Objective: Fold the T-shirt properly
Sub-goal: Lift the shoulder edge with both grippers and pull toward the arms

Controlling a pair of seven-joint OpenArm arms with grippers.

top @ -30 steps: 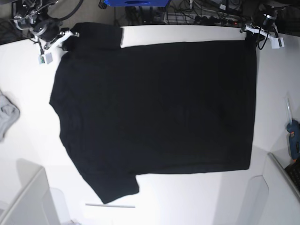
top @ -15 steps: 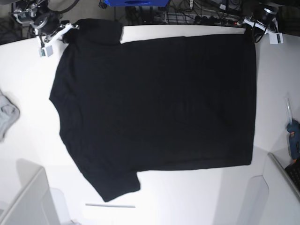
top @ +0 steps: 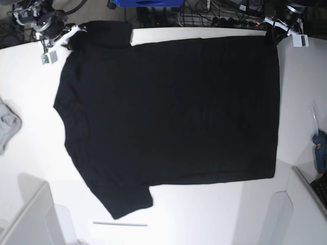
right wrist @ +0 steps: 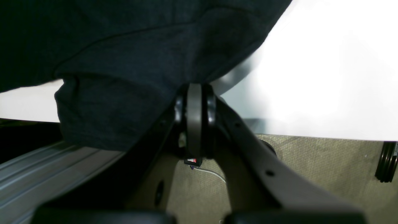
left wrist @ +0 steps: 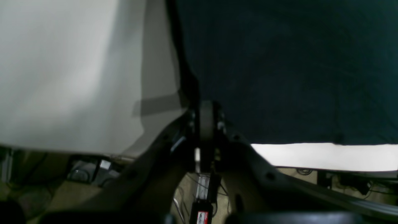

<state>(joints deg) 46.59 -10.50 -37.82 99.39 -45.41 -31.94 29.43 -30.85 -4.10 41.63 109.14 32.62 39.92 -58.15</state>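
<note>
Black short-sleeved cloth T-shirt (top: 168, 112): spread flat, plain side up, across most of the white table (top: 30, 76), collar end toward the base view's left, hem along its right. One sleeve at the far left corner, reaching the table's far edge; the other sleeve pointing toward the near edge.

Right gripper (top: 71, 37): at the far-left corner in the base view, jaws pressed together on the T-shirt at the far sleeve, fabric bunched and drooping over the table edge in the right wrist view (right wrist: 194, 93).

Left gripper (top: 272, 31): at the far-right corner in the base view, jaws closed on the T-shirt's hem corner; in the left wrist view (left wrist: 205, 107) dark cloth running up from the pinch, white tabletop beside it.

Small light-grey cloth (top: 7, 125): crumpled at the table's left edge, well apart from the shirt.

Blue-handled tool (top: 320, 153): lying near the right edge, apart from the hem.

Thin pale strip (top: 120, 223): on the table just beyond the near sleeve.
</note>
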